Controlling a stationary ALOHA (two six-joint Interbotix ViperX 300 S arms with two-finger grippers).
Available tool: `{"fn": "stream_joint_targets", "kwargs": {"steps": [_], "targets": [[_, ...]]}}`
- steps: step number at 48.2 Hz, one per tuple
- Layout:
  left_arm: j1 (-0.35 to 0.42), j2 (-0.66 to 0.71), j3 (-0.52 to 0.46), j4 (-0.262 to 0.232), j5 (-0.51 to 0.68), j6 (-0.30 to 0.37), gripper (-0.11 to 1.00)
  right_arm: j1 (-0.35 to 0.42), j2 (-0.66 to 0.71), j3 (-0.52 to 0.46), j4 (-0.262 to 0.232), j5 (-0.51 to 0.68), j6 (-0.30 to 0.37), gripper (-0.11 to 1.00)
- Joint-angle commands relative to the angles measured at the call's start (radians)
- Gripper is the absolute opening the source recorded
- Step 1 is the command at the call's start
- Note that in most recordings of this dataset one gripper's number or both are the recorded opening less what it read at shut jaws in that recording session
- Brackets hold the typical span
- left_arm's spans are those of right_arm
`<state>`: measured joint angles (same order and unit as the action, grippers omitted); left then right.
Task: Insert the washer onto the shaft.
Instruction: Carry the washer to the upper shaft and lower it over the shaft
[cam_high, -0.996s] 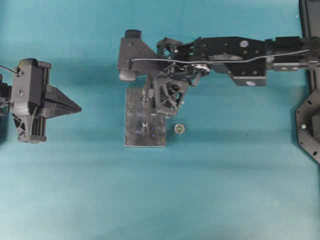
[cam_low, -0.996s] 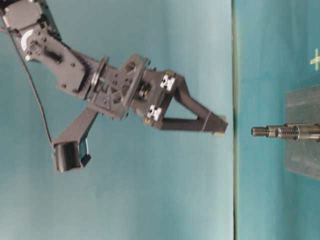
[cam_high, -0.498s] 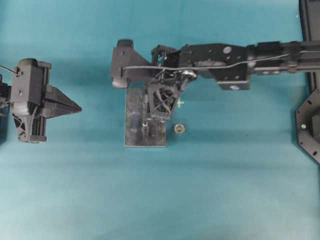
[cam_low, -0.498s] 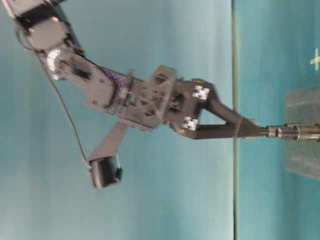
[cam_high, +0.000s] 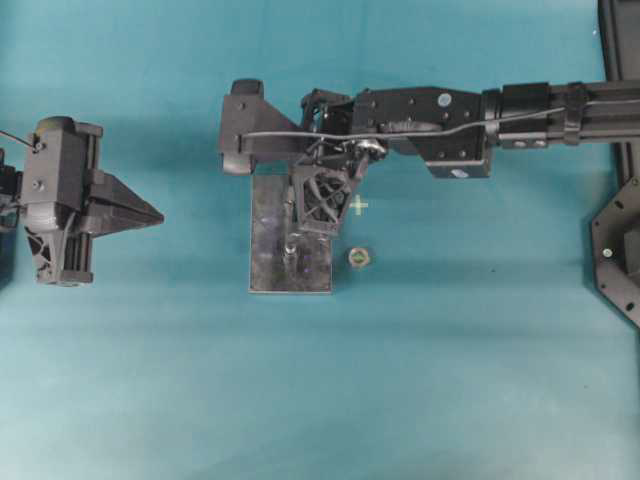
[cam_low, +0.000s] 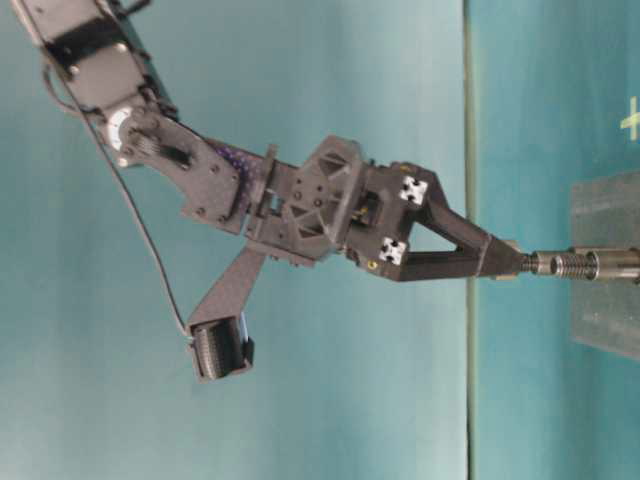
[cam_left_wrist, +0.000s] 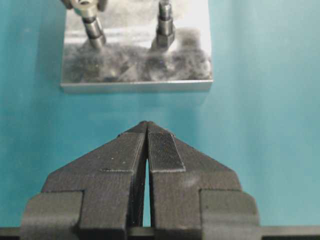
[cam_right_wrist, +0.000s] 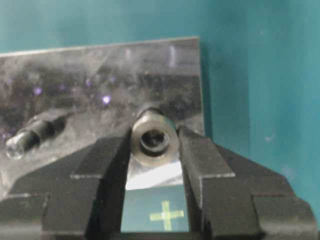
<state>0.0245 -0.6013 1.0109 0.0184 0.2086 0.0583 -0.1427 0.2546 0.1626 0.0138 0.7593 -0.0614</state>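
The left claw (cam_left_wrist: 146, 150), pinched together and empty, hangs off to the left of the metal plate (cam_left_wrist: 190, 65), which carries two threaded shafts (cam_left_wrist: 165, 22). Overhead, one nut (cam_high: 359, 257) lies on the teal tabletop (cam_high: 450, 380) just beside the plate, open room all around. The right wrist view shows the right claw (cam_right_wrist: 154, 142) gripping the washer (cam_right_wrist: 154, 141) at a shaft's tip.

A metal washer (cam_right_wrist: 154, 140), ring-shaped with a dark bore, sits pinched between the fingers of the right claw (cam_right_wrist: 154, 150), directly over the tip of a threaded steel shaft (cam_low: 575, 264). The shaft stands upright on a grey metal base plate (cam_high: 268, 260), beside a second upright shaft (cam_left_wrist: 164, 25).
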Motion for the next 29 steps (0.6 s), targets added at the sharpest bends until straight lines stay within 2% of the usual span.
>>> {"fn": "stream_joint_targets", "kwargs": {"steps": [1, 29], "targets": [[-0.003, -0.002, -0.009, 0.003, -0.008, -0.002, 0.0, -0.009, -0.023, -0.015, -0.005, 0.011, -0.005, 0.32], [-0.003, -0.003, -0.008, 0.003, -0.006, -0.003, 0.0, -0.011, -0.015, -0.026, -0.005, 0.015, 0.003, 0.32]]}}
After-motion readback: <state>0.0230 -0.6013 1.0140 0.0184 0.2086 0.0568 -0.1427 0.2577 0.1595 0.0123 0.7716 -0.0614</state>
